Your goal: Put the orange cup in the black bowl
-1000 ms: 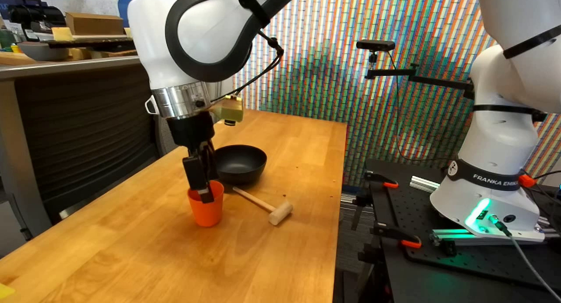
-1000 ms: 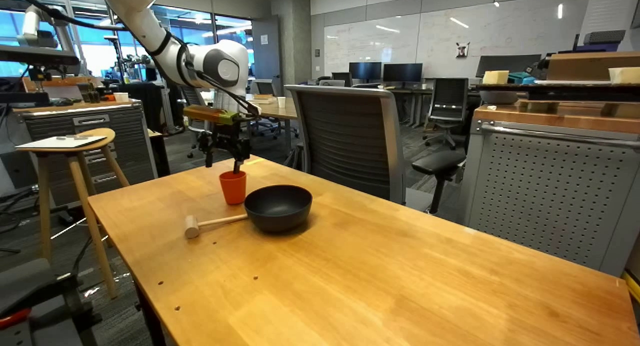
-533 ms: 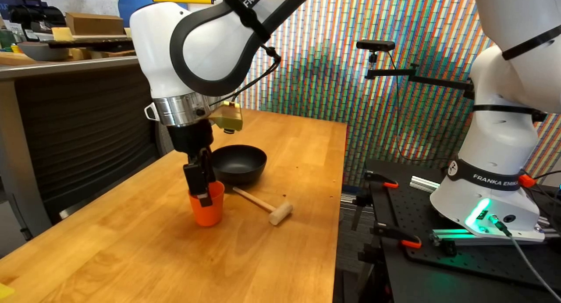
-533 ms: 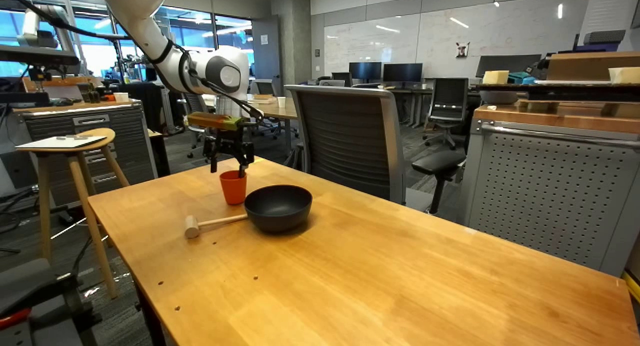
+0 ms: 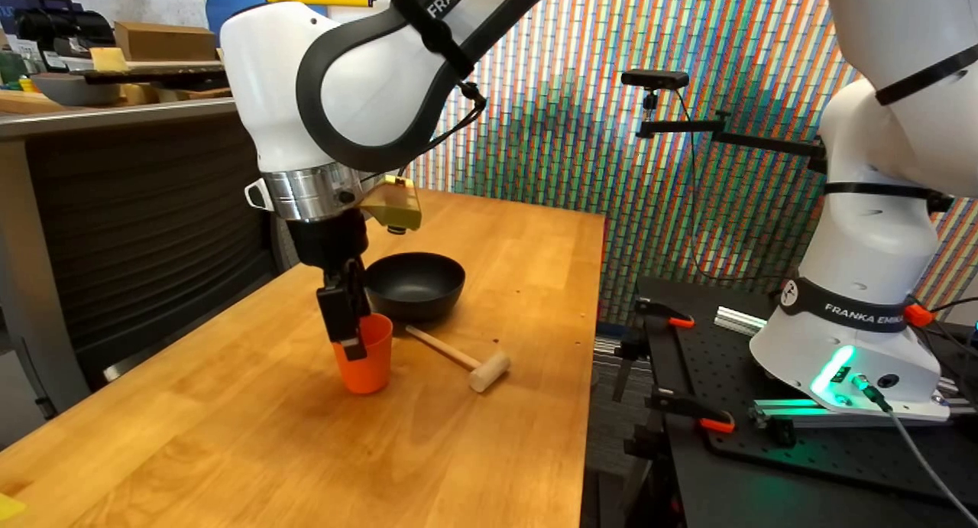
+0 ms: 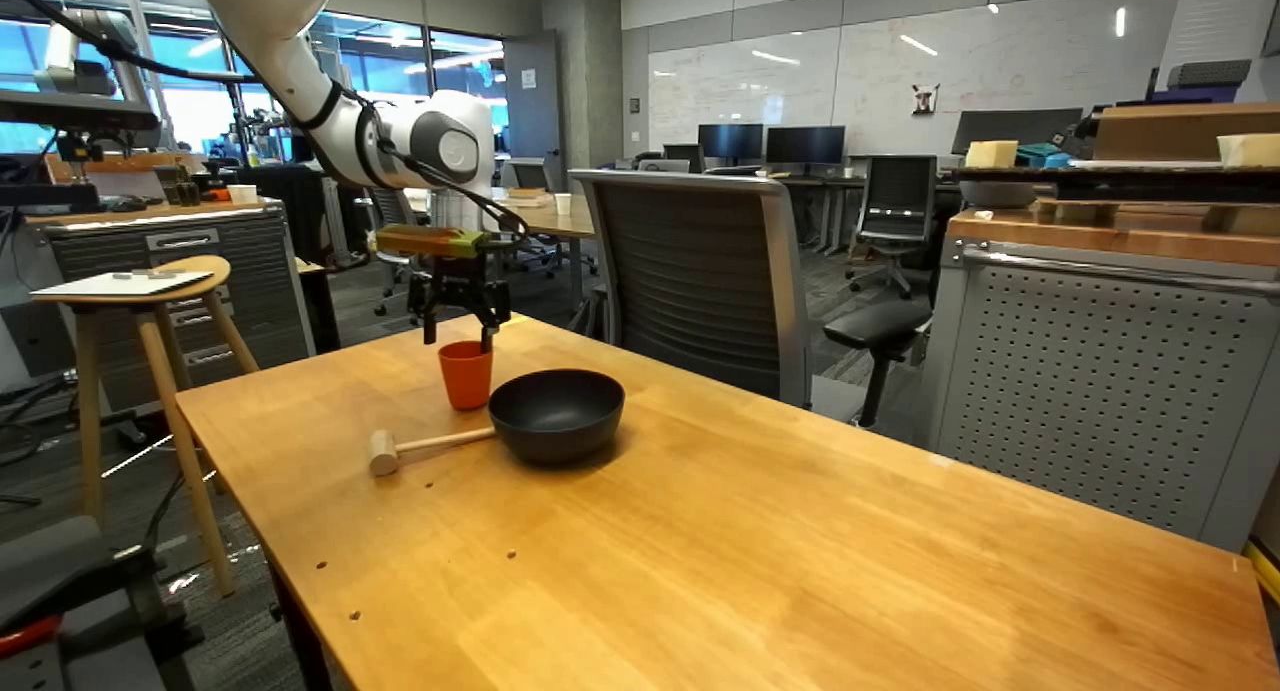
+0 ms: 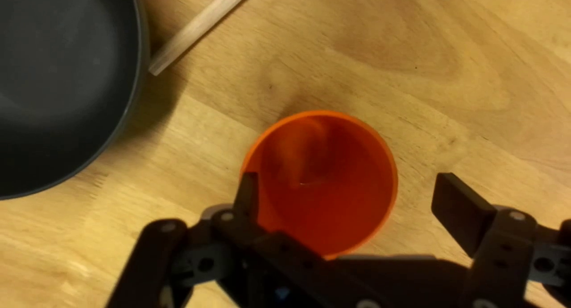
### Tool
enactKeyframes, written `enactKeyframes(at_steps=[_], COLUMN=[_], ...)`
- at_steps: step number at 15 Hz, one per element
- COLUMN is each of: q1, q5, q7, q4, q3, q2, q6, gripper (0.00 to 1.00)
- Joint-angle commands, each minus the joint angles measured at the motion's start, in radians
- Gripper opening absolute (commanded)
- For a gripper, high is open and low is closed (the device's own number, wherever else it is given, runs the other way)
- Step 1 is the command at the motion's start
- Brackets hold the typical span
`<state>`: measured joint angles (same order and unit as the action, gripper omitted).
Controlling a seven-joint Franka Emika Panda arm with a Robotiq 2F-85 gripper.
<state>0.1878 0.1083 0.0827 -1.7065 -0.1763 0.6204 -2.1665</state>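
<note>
One orange cup (image 7: pixel 330 210), one black bowl (image 7: pixel 58 76) and one wooden mallet (image 5: pixel 489 371) rest on one table (image 6: pixel 800 531). My one pincer (image 7: pixel 348 187) has two black fingers (image 7: pixel 464 214), spread wide, with the cup's mouth between them in the wrist view. The finger at that view's left overlaps the cup's rim; I cannot tell whether it touches. The other is apart from the cup, past its opposite side. The cup stands upright on the table, outside the bowl, with a strip of wood showing between the two.

In the wrist view the bowl is cut off by the top and left edges, and the mallet shows only as a bare handle, its end just beside the bowl. My own parts hide some of the cup's rim there, and in an exterior view one finger covers some of its side.

The table is warm-toned wood with visible grain and a few small dark spots. In an exterior view I find a tall-backed grey chair (image 6: pixel 690 281), a wooden stool (image 6: pixel 205 268), a perforated grey cabinet (image 6: pixel 1100 381) and a whiteboard (image 6: pixel 780 81). My white base (image 5: pixel 795 352) glows green near a wall of coloured stripes (image 5: pixel 535 131).
</note>
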Motion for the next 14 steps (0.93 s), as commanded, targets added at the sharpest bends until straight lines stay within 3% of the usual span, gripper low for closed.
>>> enactKeyframes(at_steps=[1,9,14], q1=[0.025,0.023,0.012], q5=[0.026,0.061,0.022], q7=[0.004,0.003,0.011], q4=[0.025,0.027,0.032], q3=[0.021,0.037,0.021], q2=[-0.009,-0.007,0.0], q6=[0.009,-0.001,0.023], gripper=[1.0,1.0,1.0])
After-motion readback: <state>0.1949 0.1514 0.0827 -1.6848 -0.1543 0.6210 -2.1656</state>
